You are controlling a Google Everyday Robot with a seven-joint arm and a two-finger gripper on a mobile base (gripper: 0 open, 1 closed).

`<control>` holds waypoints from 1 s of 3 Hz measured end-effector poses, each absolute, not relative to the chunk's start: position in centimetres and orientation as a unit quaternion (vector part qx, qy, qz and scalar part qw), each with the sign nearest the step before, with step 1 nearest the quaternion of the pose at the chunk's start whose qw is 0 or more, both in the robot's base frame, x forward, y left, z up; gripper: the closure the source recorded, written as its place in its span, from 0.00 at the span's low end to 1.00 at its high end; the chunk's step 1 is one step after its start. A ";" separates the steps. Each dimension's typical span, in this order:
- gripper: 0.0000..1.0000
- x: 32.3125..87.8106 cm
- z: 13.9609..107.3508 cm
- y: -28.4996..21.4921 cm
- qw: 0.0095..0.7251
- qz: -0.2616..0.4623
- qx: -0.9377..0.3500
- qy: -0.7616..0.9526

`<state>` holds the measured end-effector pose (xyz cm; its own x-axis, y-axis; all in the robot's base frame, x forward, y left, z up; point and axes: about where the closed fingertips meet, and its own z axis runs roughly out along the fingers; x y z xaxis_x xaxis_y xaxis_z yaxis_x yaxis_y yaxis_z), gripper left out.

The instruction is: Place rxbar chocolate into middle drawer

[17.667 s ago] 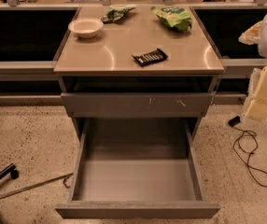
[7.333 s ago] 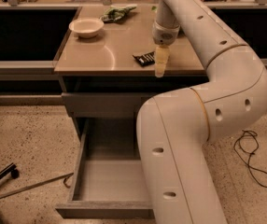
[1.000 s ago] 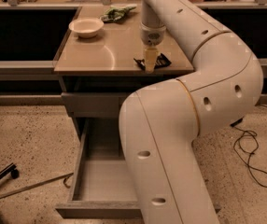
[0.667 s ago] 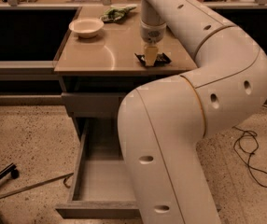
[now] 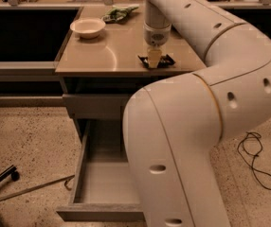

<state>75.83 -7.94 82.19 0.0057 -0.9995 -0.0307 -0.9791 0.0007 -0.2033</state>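
Note:
The rxbar chocolate (image 5: 167, 59), a flat black bar, lies on the tan cabinet top (image 5: 102, 51) near the middle of its front edge. My gripper (image 5: 153, 58) points straight down onto the middle of the bar and hides most of it; only the bar's two black ends show. Below, the middle drawer (image 5: 104, 213) stands pulled out and open, its grey inside bare. My big white arm loops through the foreground and hides the drawer's right half.
A white bowl (image 5: 88, 27) sits at the back left of the top and a green snack bag (image 5: 120, 13) behind it. A shut drawer front (image 5: 93, 105) lies above the open one. A black cable (image 5: 254, 160) and a stand leg (image 5: 0, 178) lie on the floor.
Over the last second the gripper has stayed down on the bar, shifting only slightly. Seven seconds ago it stood at the bar's right end; it has since moved left over the middle.

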 end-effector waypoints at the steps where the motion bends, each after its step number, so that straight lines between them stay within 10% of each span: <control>1: 1.00 73.9 85.2 -7.6 0.132 -0.081 -0.680 0.717; 3: 1.00 65.8 87.3 -7.5 0.197 -0.070 -0.643 0.737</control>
